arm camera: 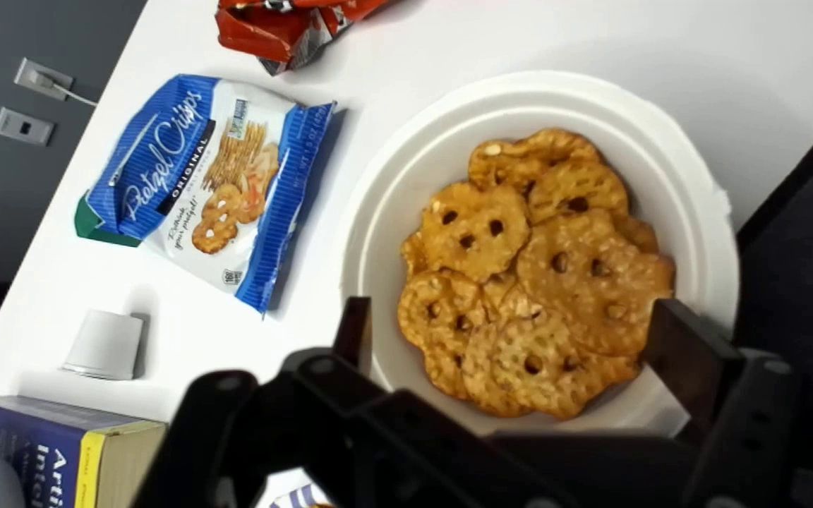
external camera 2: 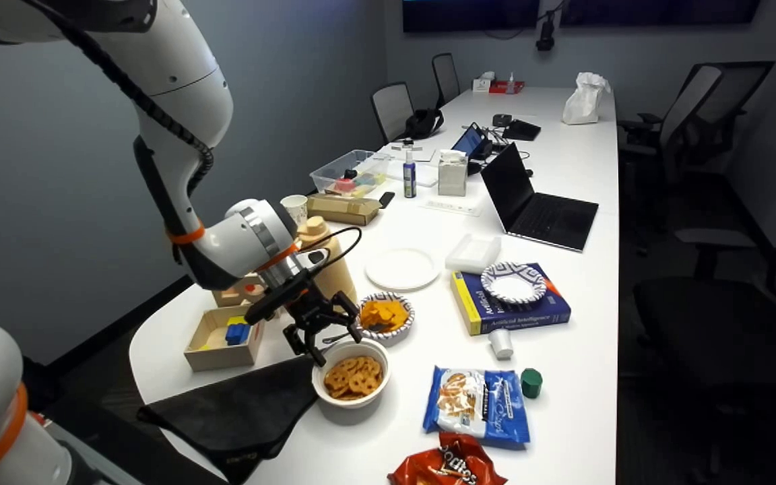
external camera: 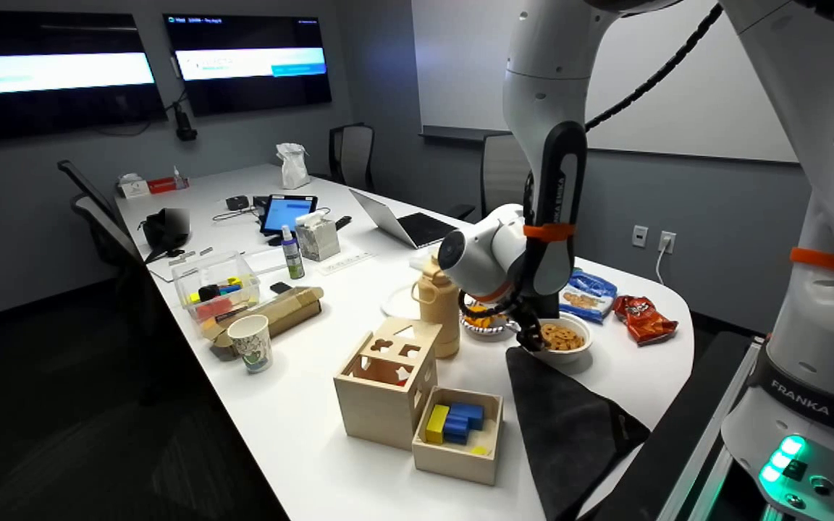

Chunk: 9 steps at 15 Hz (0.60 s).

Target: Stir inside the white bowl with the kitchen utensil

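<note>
In an exterior view, a white table runs along a grey wall, a red bag near the edge. In an exterior view, the table leaves room between a blue bag and the white bowl of crackers. In the wrist view, the gripper, spread and released, is at that bowl's rim.

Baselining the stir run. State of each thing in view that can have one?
Tool: open, holding nothing
White bowl: upright, holding crackers
Patterned bowl near it: holding orange chips
Laptop: open, screen dark
Tablet: screen lit
Wall screens: lit
Base lights: green
Peach bottle: upright
Paper cup: upright
Wooden tray: open, holding blocks
Clear bin: open, partly filled
Red bag: crumpled
</note>
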Motion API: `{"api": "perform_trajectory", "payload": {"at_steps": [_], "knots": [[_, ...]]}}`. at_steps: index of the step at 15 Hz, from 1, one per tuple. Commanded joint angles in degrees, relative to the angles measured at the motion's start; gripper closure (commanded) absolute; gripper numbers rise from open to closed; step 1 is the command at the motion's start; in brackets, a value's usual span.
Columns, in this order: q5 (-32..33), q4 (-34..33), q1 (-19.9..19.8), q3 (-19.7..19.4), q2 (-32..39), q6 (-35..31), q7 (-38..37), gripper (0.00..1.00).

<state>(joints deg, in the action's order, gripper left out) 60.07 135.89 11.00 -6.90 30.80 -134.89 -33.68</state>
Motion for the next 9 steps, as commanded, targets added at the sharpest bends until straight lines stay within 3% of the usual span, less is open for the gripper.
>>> {"api": "perform_trajectory", "payload": {"at_steps": [1,9], "knots": [[5.2,3.6,-2.5,0.9,-1.9,-4.6,-4.0,0.0],[9.9,3.8,-4.3,1.8,-1.8,-9.1,-8.3,0.0]]}}
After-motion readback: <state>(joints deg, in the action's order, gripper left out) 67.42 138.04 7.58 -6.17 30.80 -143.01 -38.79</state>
